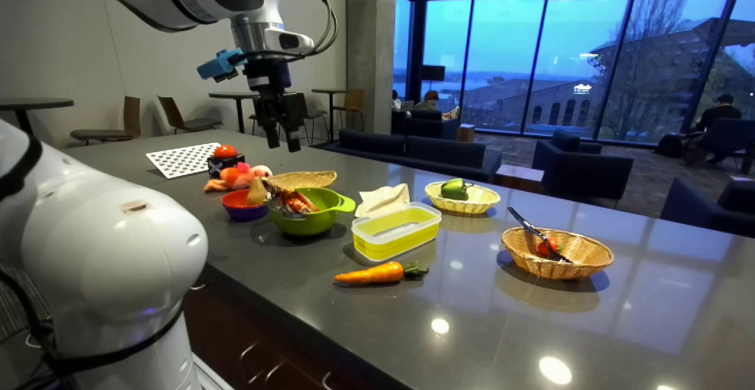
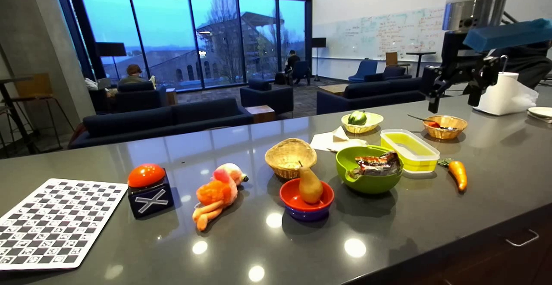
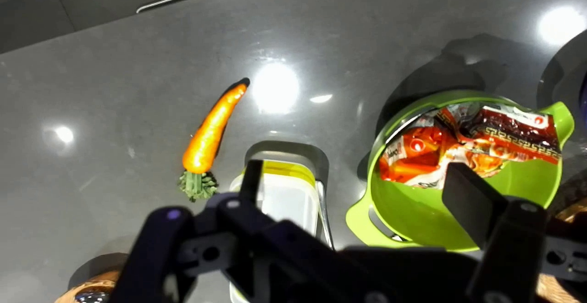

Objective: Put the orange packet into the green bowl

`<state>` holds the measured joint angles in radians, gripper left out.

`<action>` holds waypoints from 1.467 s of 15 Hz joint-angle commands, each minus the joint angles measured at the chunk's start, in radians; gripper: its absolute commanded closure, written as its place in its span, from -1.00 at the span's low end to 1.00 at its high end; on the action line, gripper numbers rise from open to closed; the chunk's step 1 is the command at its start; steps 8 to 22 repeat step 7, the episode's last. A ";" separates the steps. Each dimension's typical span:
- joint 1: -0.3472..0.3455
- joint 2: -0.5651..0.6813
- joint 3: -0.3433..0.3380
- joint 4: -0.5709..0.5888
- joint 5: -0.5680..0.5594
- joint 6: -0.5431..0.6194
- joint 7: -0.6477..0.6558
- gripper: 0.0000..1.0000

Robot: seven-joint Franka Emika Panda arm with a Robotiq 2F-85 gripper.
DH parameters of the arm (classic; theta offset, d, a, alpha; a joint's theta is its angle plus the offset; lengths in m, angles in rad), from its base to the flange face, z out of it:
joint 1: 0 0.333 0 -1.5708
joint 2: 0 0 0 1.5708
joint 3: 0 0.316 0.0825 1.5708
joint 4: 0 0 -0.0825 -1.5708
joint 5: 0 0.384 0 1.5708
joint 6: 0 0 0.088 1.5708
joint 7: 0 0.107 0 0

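Note:
The orange packet (image 3: 415, 154) lies inside the green bowl (image 3: 412, 213), against one side of its wall. It looks crinkled, with red, white and dark printed parts. In both exterior views the packet (image 1: 299, 202) (image 2: 376, 162) shows in the bowl (image 1: 307, 223) (image 2: 366, 185) and reaches up to its rim. My gripper (image 3: 355, 172) is open, with nothing between its fingers. It hangs well above the counter in both exterior views (image 1: 284, 142) (image 2: 453, 103). In the wrist view one finger overlaps the bowl and the other overlaps the clear-and-yellow container.
A yellow-green rectangular container (image 1: 396, 233) and a carrot (image 1: 377, 273) are near the bowl. A red bowl with a pear (image 2: 311, 186) and a wicker basket (image 2: 286, 158) stand beside it. Another basket holds a black utensil (image 1: 534, 228). A plush toy (image 2: 217, 194) lies farther off.

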<state>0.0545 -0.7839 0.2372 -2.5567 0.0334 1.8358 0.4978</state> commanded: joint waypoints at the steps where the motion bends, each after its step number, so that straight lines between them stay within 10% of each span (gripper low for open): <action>1: -0.020 -0.057 0.017 -0.016 -0.012 -0.059 0.010 -1.00; 22: -0.022 -0.068 0.017 -0.017 -0.008 -0.091 0.003 -1.00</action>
